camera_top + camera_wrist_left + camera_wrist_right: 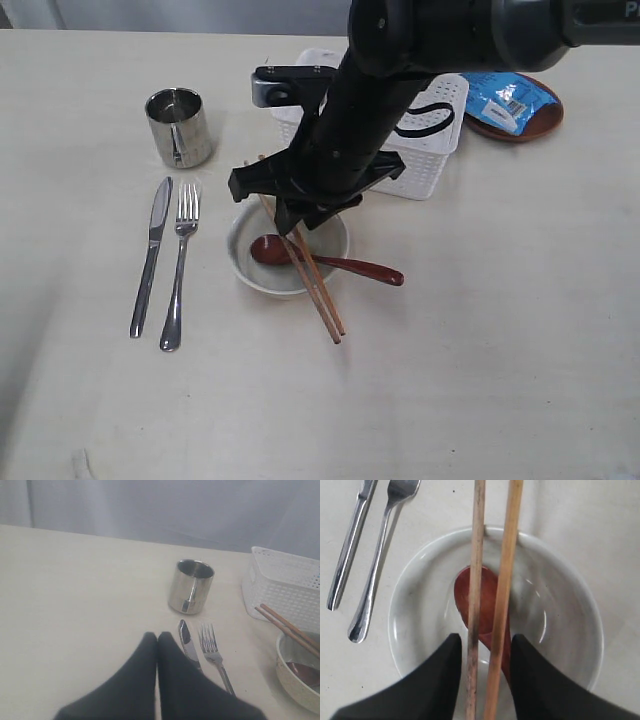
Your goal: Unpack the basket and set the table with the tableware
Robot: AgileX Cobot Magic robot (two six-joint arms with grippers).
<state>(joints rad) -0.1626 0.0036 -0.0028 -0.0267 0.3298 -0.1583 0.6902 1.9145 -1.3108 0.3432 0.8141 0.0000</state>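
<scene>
The cream bowl point(245, 262) sits mid-table with the reddish-brown spoon point(360, 267) lying in it, handle over the rim. The wooden chopsticks point(318, 290) lie slanted across the bowl, tips past the rim. My right gripper point(485, 642) hangs over the bowl point(570, 580), open, its fingers point(445, 670) either side of the chopsticks point(507, 555) with small gaps. Knife point(150, 258), fork point(179, 270) and steel cup point(179, 127) stand left. The white basket point(430, 150) is behind. My left gripper point(157, 636) is shut and empty, well above the table.
A round brown plate point(540, 120) at the back right carries the blue snack packet point(505, 100). My right arm point(360, 110) crosses in front of the basket and hides part of it. The left gripper lies outside the exterior view.
</scene>
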